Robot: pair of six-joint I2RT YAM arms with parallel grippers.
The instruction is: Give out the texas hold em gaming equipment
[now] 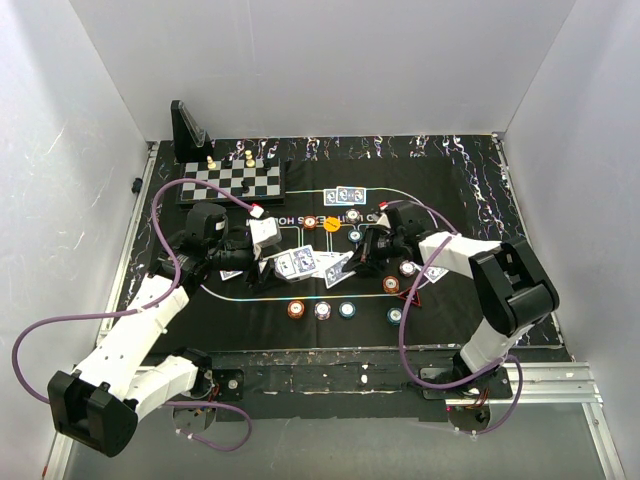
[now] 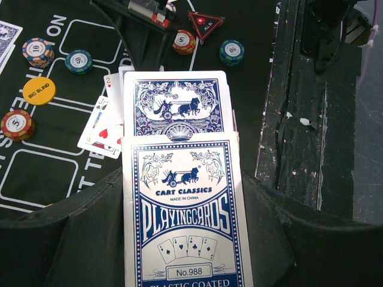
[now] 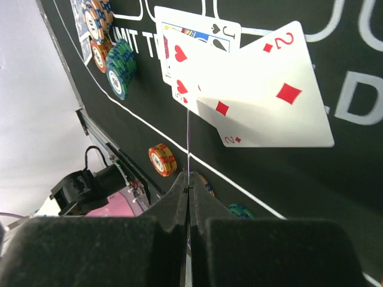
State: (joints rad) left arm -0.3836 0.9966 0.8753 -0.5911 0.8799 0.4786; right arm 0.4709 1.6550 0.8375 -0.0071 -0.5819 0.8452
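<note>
**A:** Any containers on the table?

**B:** Just one, the card box (image 2: 185, 227). The left gripper (image 2: 182, 194) is clamped on its sides, and the printed front faces the wrist camera. The top is open, and a blue-backed card (image 2: 176, 104) sticks partly out of it.

**A:** What's under the box?

**B:** A few face-up cards (image 2: 100, 128) lie fanned on the black mat (image 1: 470, 200), just beyond the box mouth. The right wrist view shows a two of diamonds (image 3: 269, 89) on top, a hearts card beneath it and a jack of spades behind.

**A:** And the right gripper (image 3: 188, 179)?

**B:** Its fingers are pressed tight together. A thin line runs straight out from the seam between them, which looks like an edge-on card (image 3: 188, 143) pinched there. I can't read its face.

**A:** Where are the chips?

**B:** Spread loose over the mat, none in a tray. An orange chip (image 1: 295, 308), a white-pink chip (image 1: 322, 309) and a teal chip (image 1: 346, 308) sit in a row near the arms. The yellow disc (image 2: 39, 91) lies among other chips farther out, and the red triangular marker (image 2: 206, 23) sits beyond the box, near the right arm's fingers.

**A:** Anything else?

**B:** Three dealt cards (image 1: 350, 194) lie side by side at the far middle, backs up. The chessboard (image 1: 240, 183) sits at the far left with a few pieces along its far edge.
</note>
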